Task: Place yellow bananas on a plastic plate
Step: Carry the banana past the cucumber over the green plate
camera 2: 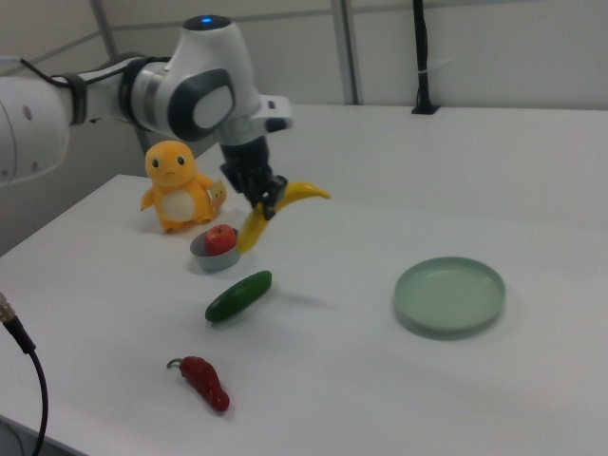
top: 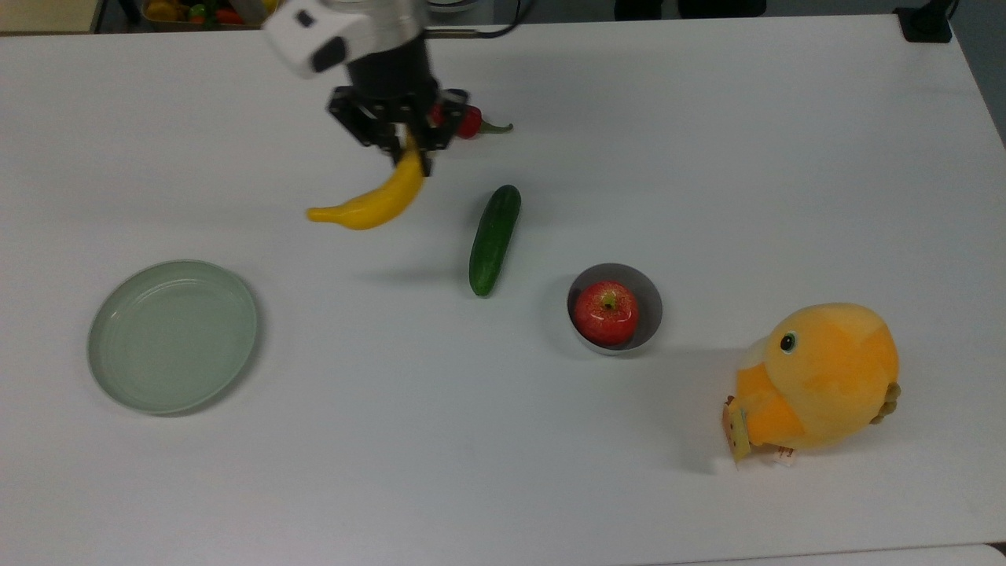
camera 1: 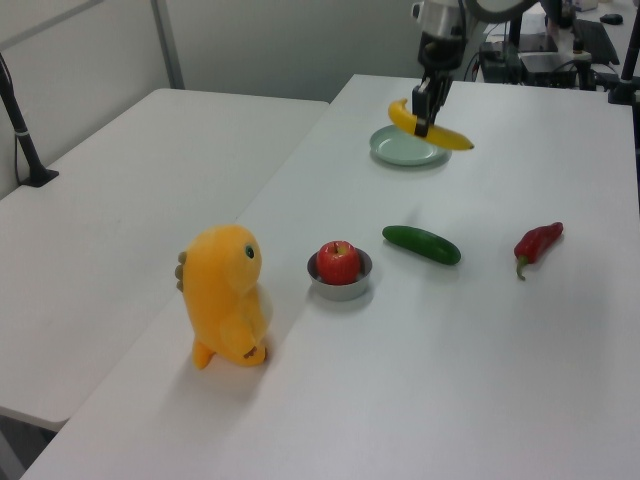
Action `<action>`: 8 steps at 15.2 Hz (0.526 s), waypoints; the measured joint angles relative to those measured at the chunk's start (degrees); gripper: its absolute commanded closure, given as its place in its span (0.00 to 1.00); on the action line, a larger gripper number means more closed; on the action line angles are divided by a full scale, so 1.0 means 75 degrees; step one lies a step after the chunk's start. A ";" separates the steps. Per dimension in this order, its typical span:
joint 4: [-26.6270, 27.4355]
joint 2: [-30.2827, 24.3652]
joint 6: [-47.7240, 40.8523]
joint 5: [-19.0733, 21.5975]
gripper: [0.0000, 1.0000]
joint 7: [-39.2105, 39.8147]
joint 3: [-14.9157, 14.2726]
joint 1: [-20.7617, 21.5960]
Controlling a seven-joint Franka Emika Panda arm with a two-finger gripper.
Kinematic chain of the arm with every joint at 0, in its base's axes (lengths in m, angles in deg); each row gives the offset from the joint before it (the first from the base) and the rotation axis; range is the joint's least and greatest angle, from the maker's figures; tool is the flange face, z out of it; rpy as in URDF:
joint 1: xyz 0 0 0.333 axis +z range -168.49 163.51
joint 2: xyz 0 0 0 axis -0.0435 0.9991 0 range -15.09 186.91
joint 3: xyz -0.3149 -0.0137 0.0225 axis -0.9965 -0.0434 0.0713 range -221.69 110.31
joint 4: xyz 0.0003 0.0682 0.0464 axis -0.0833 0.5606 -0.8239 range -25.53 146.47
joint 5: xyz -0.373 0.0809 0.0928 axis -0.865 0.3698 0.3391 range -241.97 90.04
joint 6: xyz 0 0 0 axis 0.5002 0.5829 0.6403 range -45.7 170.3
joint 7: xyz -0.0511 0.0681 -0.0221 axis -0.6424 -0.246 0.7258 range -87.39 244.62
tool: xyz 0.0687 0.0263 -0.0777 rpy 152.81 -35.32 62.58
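A curved yellow banana (top: pixel 369 206) hangs in the air above the white table, held by its middle. My gripper (top: pixel 409 149) is shut on the middle, and one end of the banana points toward the top view's lower left. The pale grey-green plate (top: pixel 173 338) lies at the top view's left with nothing in it, well apart from the banana. In the left view the banana (camera 1: pixel 430 128) and gripper (camera 1: pixel 422 118) hang in front of the plate (camera 1: pixel 405 150). In the right view the banana (camera 2: pixel 280 207) is up in the air, left of the plate (camera 2: pixel 448 294).
A green cucumber (top: pixel 495 240) lies at mid-table. A red chilli pepper (top: pixel 470 122) is partly hidden behind the gripper. A small grey bowl (top: pixel 652 306) holds a red apple (top: pixel 605 312). An orange-yellow plush dinosaur (top: pixel 817 377) sits at the top view's lower right.
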 measured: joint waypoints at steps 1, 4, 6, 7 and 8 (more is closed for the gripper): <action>-0.0077 0.0061 0.0002 0.0092 0.85 0.0235 -0.0023 -0.0244; -0.0630 0.0510 0.0008 0.0339 0.84 0.0558 -0.0036 -0.0875; -0.1123 0.1019 0.0014 0.0401 0.84 0.0582 -0.0034 -0.1156; -0.1368 0.1317 0.0091 0.0411 0.84 0.0582 -0.0032 -0.1268; -0.1568 0.1617 0.0307 0.0432 0.85 0.0582 -0.0024 -0.1373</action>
